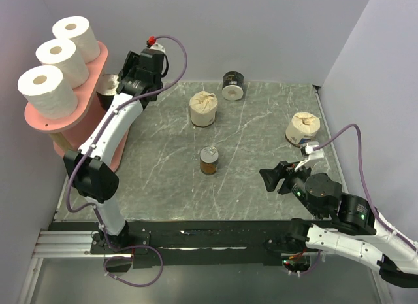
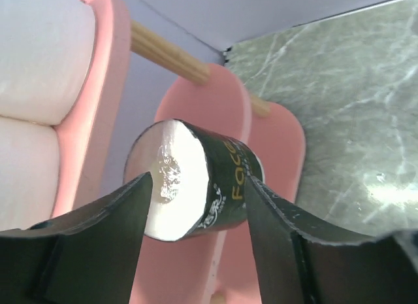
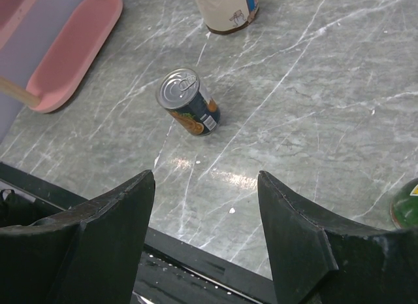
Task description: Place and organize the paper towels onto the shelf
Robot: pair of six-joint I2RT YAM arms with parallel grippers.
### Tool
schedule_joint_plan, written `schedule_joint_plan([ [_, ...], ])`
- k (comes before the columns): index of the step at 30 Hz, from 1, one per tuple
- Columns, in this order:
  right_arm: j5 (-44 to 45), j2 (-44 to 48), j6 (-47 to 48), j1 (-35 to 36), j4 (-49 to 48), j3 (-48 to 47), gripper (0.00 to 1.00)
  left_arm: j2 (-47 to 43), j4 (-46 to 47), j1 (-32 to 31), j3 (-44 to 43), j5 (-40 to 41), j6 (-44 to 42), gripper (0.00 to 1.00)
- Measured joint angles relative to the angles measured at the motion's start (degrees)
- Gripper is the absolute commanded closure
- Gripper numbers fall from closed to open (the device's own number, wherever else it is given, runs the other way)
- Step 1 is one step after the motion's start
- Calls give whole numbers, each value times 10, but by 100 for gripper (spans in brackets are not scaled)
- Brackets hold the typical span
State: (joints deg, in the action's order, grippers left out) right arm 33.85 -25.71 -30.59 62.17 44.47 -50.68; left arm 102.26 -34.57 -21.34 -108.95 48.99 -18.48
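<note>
The pink shelf [image 1: 99,54] stands at the far left, with three white paper towels [image 1: 55,52] on its top board. A black-wrapped roll [image 2: 225,180] is held in the air in front of the lower pink boards [image 2: 209,101]. My left gripper [image 2: 199,180] is closed on it, one finger on each side of it; in the top view that roll [image 1: 105,87] [image 1: 112,88] peeks out beside the left gripper. Another black roll [image 1: 233,85] and two cream-wrapped rolls [image 1: 203,109] [image 1: 302,129] stand on the table. My right gripper [image 3: 206,176] is open and empty, well above the near right of the table [image 1: 266,176].
A small brown tin can [image 1: 209,161] stands mid-table, seen also as the can [image 3: 189,111] ahead of my right fingers. A green bottle [image 3: 406,206] shows at the right edge of the right wrist view. Walls close in behind and at both sides.
</note>
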Motion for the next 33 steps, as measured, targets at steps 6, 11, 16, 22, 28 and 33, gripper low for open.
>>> schedule_joint_plan([
  [6, 0, 7, 0, 0, 2, 0, 28, -13, -4, 0, 51, -6, 3, 41],
  [11, 0, 9, 0, 0, 4, 0, 28, -3, -3, 10, 72, -2, 7, 44],
  [16, 0, 14, -2, 0, 10, 0, 28, -3, 0, 26, 72, 19, 6, 42],
  [22, 0, 17, -3, 0, 10, 0, 28, -3, 10, 35, 79, 45, -5, 42],
  [28, 0, 17, -3, 0, 11, 0, 28, -3, 16, 45, 83, 63, -10, 47],
  [33, 0, 17, -3, 0, 15, 0, 28, -3, 26, 59, 84, 75, -16, 50],
])
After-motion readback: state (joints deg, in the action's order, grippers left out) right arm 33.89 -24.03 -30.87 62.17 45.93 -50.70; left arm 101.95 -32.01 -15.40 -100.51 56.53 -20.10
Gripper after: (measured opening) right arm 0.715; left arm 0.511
